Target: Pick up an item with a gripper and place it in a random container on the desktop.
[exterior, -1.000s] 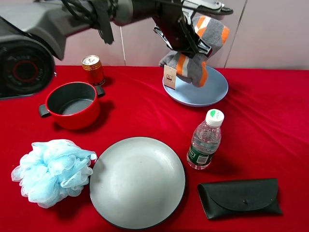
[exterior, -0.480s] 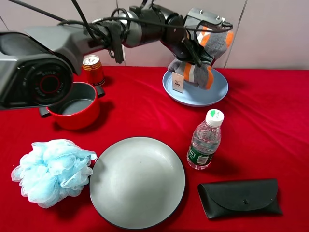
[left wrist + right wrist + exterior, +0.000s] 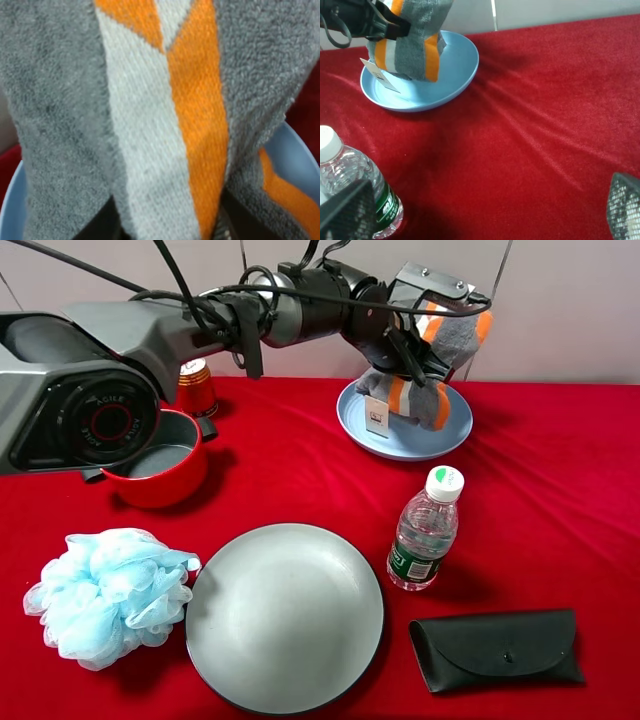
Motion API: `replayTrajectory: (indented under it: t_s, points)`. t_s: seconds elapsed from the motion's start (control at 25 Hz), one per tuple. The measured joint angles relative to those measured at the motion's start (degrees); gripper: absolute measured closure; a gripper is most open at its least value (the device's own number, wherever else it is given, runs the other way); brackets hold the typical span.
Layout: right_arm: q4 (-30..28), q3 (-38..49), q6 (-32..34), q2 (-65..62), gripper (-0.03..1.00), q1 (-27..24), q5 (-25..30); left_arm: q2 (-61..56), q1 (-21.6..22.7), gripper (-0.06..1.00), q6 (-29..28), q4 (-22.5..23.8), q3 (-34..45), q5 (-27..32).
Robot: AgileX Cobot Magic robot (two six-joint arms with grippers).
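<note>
**A:** What has moved in the last second?

**B:** The left arm has lowered the striped towel (image 3: pixel 425 400) from above the light-blue plate (image 3: pixel 452 440). The towel's lower end now appears to rest in the plate, at the far side of the bench (image 3: pixel 560 500), right of centre.

**A:** Has it been let go?

**B:** No. The left fingers (image 3: pixel 242 220) are clamped on its upper fold. Pickup and carry look finished; I judge that release and pulling away remain. The paper tag (image 3: pixel 377 416) hangs by the plate's near-left rim.

**A:** And the other arm?

**B:** The right fingers (image 3: pixel 345 212) are spread wide and hold nothing. They are over bare red cloth on the right, well apart from the plate.

**A:** Is anything in the way?

**B:** Only the towel is on the plate. A water bottle (image 3: pixel 425 530) stands on its near side. A gold can (image 3: pixel 195 388) and a red pot (image 3: pixel 155 465) sit below the left arm, far left. The grey dark-rimmed plate (image 3: pixel 285 615), blue bath pouf (image 3: pixel 110 595) and black glasses case (image 3: pixel 497 648) lie along the near edge, well clear.
</note>
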Motion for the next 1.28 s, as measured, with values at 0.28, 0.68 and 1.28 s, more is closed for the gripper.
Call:
replayTrajectory:
  t_s: [0.28, 0.68, 1.28]
  points:
    - [0.0, 0.0, 0.0, 0.0, 0.28, 0.0, 0.0, 0.0, 0.0, 0.65, -0.04, -0.48, 0.0, 0.0]
    - [0.0, 0.0, 0.0, 0.0, 0.28, 0.0, -0.05, 0.0, 0.0, 0.22, -0.04, -3.22, 0.0, 0.05]
    - [0.0, 0.0, 0.0, 0.0, 0.28, 0.0, -0.05, -0.1, 0.0, -0.05, -0.06, -3.28, -0.06, 2.82]
